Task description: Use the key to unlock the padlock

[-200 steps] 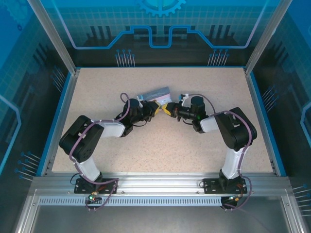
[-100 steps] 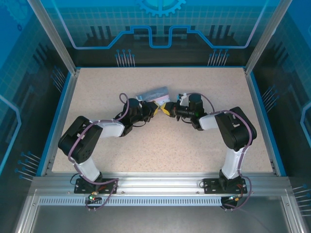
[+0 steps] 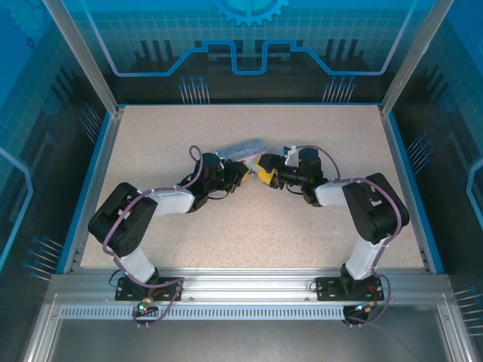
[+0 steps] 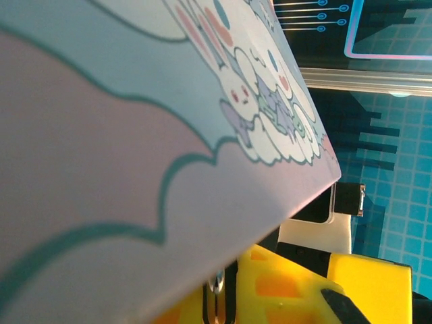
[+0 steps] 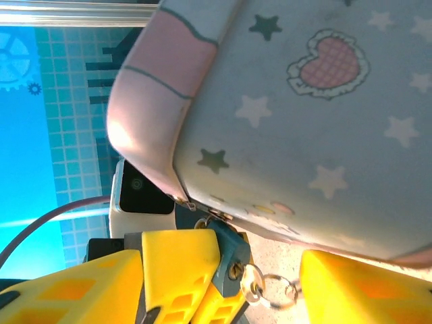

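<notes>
The small padlock (image 5: 231, 255), bluish-grey on the face I see, hangs from the latch of the pastel cartoon tin (image 5: 304, 115). My left gripper (image 3: 241, 170) is shut on the padlock; its yellow fingers (image 5: 177, 270) clamp the body. The key (image 5: 251, 285) sits in the keyhole with small rings dangling from it. My right gripper (image 5: 219, 300) is open, its fingers wide on either side of the key and touching nothing. From above, the two grippers meet nose to nose under the tin (image 3: 240, 148). The left wrist view is mostly tin (image 4: 135, 135), with yellow fingers (image 4: 283, 290) below.
The speckled table (image 3: 302, 219) has a blue rim (image 3: 411, 188) on three sides. Metal frame posts (image 3: 83, 60) stand at the back corners. Both arms are folded in toward the table's middle.
My right gripper has opened and let go of the key, which stays in the lock. The right arm shifted slightly right, and the tin has tipped a little.
</notes>
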You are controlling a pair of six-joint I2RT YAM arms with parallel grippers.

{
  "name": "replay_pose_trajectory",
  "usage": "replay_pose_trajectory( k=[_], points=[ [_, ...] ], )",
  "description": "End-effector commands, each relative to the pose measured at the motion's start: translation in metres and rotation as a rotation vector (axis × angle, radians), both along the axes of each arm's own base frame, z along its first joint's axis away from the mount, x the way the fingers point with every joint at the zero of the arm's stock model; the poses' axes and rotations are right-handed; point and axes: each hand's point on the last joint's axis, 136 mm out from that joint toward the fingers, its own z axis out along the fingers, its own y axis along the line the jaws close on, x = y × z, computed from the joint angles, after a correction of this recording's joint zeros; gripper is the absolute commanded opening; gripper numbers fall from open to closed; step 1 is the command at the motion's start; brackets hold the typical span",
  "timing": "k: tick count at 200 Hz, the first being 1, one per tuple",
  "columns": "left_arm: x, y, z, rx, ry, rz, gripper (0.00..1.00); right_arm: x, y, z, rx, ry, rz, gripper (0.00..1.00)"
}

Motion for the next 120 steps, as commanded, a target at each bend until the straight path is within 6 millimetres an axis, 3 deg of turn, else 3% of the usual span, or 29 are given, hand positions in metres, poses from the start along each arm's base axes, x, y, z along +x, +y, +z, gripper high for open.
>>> replay_pose_trajectory(
  k=[1, 55, 90, 101, 104, 120],
  points=[
    [0.003, -0.011, 0.038, -0.035, -0.097, -0.049, 0.0, -0.011, -0.014, -0.001, -0.053, -0.009, -0.012, 0.66],
    [0.003, -0.011, 0.035, -0.032, -0.086, -0.061, 0.0, -0.043, -0.046, -0.004, -0.341, -0.058, 0.037, 0.7],
    [0.0, -0.011, 0.033, -0.017, -0.054, -0.084, 0.0, -0.049, -0.062, 0.007, -0.635, -0.194, 0.097, 0.67],
    [0.0, -0.012, 0.032, -0.008, -0.043, -0.094, 0.0, -0.052, -0.064, 0.005, -0.72, -0.231, 0.131, 0.65],
    [-0.001, -0.012, 0.032, -0.007, -0.042, -0.098, 0.0, -0.048, -0.062, 0.014, -0.746, -0.266, 0.133, 0.65],
    [-0.001, -0.012, 0.032, -0.002, -0.032, -0.106, 0.0, -0.049, -0.06, 0.017, -0.871, -0.33, 0.174, 0.64]
  ],
)
